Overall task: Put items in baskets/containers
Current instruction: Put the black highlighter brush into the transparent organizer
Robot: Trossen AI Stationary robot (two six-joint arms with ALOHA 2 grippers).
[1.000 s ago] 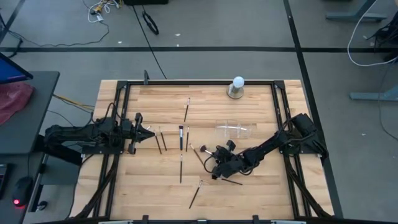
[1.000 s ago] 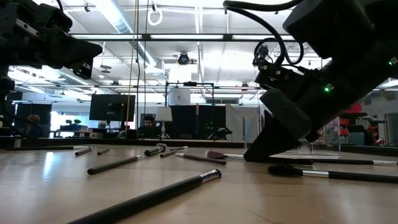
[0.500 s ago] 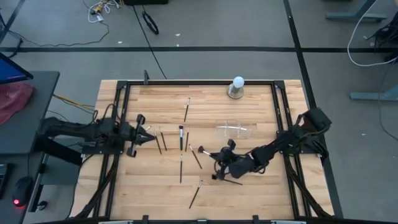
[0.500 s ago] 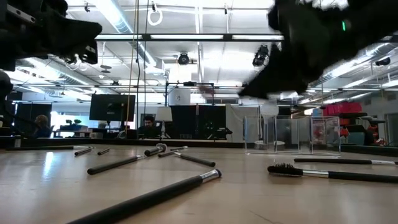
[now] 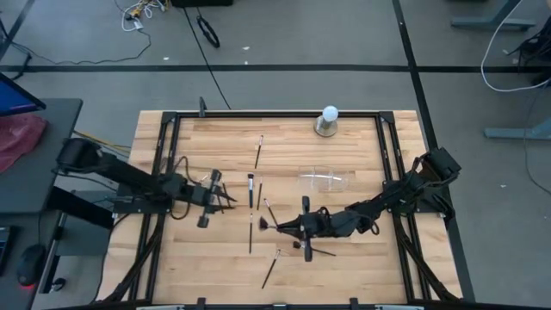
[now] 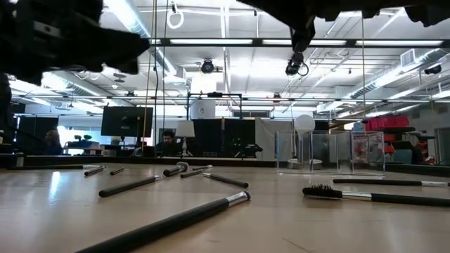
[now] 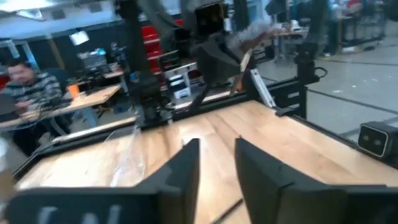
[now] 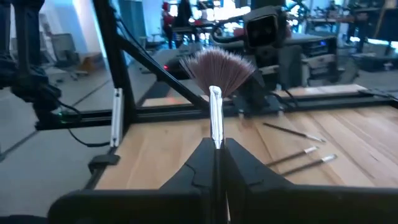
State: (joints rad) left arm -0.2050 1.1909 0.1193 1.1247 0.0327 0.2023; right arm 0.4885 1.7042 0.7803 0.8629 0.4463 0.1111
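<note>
My right gripper (image 5: pixel 287 226) is above the middle of the table, shut on a fan brush with reddish-brown bristles (image 8: pixel 217 67). The bristle end (image 5: pixel 262 224) points toward the table's left. My left gripper (image 5: pixel 224 195) reaches in from the left, open (image 7: pixel 217 171), above two thin brushes (image 5: pixel 221 198). Other brushes lie flat on the wood (image 5: pixel 258 151), (image 5: pixel 250 189), (image 5: pixel 271 267). The clear container (image 5: pixel 325 178) stands right of centre, far from both grippers. My right gripper pinches the fan brush between its two fingers on the handle (image 8: pixel 216 144), just behind the silver ferrule. The fingers come level from the table's right and lie along the brush. The brush sticks out past the fingertips, level and lifted clear of the table.
A white ball on a grey round base (image 5: pixel 327 120) stands at the far edge. A black frame (image 5: pixel 258 114) runs around the wooden top. A dark brush (image 5: pixel 320 251) lies under the right arm. Bare wood lies along the near edge.
My right gripper has risen from the table with the fan brush and tipped from pointing down to level; the brush is now clear of the wood, bristles toward the left. My left gripper has gone toward the table's right, out over the thin brushes.
</note>
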